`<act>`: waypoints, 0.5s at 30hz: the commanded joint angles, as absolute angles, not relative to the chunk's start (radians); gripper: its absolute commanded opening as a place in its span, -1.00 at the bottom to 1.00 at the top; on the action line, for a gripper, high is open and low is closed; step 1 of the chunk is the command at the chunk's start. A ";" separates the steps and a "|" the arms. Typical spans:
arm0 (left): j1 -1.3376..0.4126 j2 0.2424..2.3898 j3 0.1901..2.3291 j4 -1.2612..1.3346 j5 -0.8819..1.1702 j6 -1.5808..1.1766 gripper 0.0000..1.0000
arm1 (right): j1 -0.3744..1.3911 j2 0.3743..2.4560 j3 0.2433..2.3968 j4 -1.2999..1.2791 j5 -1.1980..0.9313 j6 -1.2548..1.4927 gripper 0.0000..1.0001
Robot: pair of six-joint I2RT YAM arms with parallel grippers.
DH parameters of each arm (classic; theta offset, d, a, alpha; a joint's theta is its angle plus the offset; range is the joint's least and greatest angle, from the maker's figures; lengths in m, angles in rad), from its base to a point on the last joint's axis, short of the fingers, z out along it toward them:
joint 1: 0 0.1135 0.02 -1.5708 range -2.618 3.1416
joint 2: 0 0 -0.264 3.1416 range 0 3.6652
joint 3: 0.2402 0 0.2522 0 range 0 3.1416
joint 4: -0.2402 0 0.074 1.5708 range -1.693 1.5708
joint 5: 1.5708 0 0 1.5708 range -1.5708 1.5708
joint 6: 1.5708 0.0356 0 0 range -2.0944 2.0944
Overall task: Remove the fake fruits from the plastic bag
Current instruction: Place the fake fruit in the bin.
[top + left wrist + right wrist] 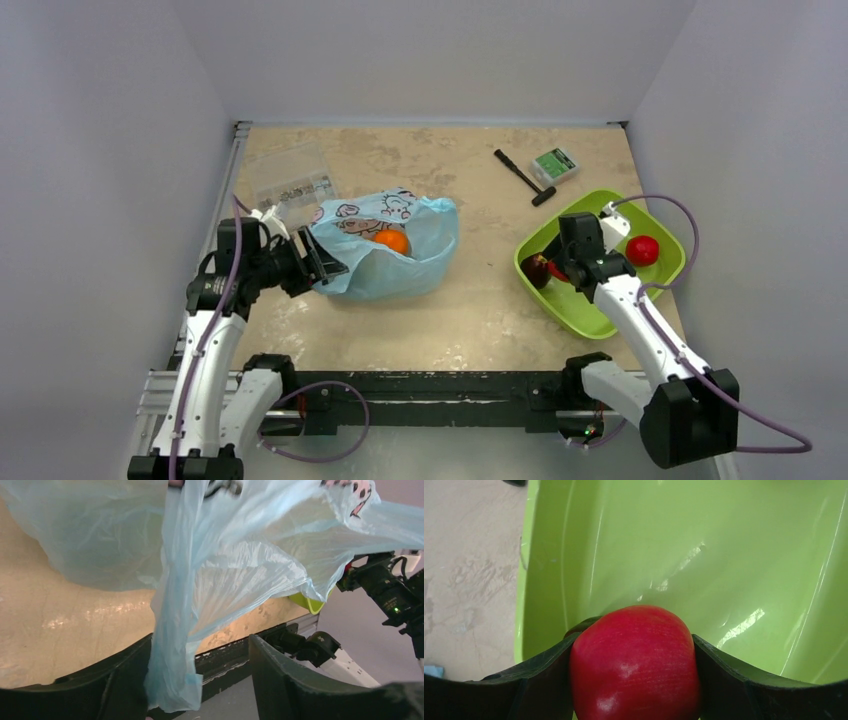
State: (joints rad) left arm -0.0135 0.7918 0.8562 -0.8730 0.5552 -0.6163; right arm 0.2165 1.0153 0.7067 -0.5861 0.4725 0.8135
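Observation:
The light-blue plastic bag (400, 262) lies left of the table's middle, with an orange fruit (392, 241) showing in its mouth. My left gripper (322, 262) is at the bag's left edge. In the left wrist view its jaws (200, 647) stand wide apart, and a strip of the bag (172, 645) hangs between them against the left finger. My right gripper (550, 270) is over the lime-green tray (556, 222), shut on a round red-maroon fruit (536, 268). That fruit (636, 665) fills the gap between the right gripper's fingers (636, 647). The yellow and green fruits are hidden.
A second red fruit (642, 250) lies in the tray's right half. A clear compartment box (292, 180) stands at the back left. A black tool (525, 177) and a small green-and-white device (554, 165) lie at the back right. Walls enclose the table.

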 commanded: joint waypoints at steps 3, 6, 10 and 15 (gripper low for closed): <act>-0.049 0.692 0.748 -0.793 0.662 -0.711 0.49 | 0.157 1.073 0.685 -0.457 0.506 0.855 -0.72; -0.084 0.656 0.724 -0.778 0.652 -0.745 0.60 | 0.128 1.107 0.678 -0.419 0.475 0.842 -0.53; -0.087 0.658 0.726 -0.783 0.576 -0.725 0.59 | 0.119 1.128 0.659 -0.408 0.472 0.841 -0.25; -0.086 0.681 0.737 -0.828 0.482 -0.736 0.70 | 0.099 1.094 0.599 -0.351 0.445 0.841 0.08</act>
State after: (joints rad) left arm -0.0822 0.6708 0.7216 -0.8253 0.5655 -0.7155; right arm 0.1123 1.1290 0.6331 -0.4232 0.4511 0.8295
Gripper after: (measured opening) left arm 0.824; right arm 0.681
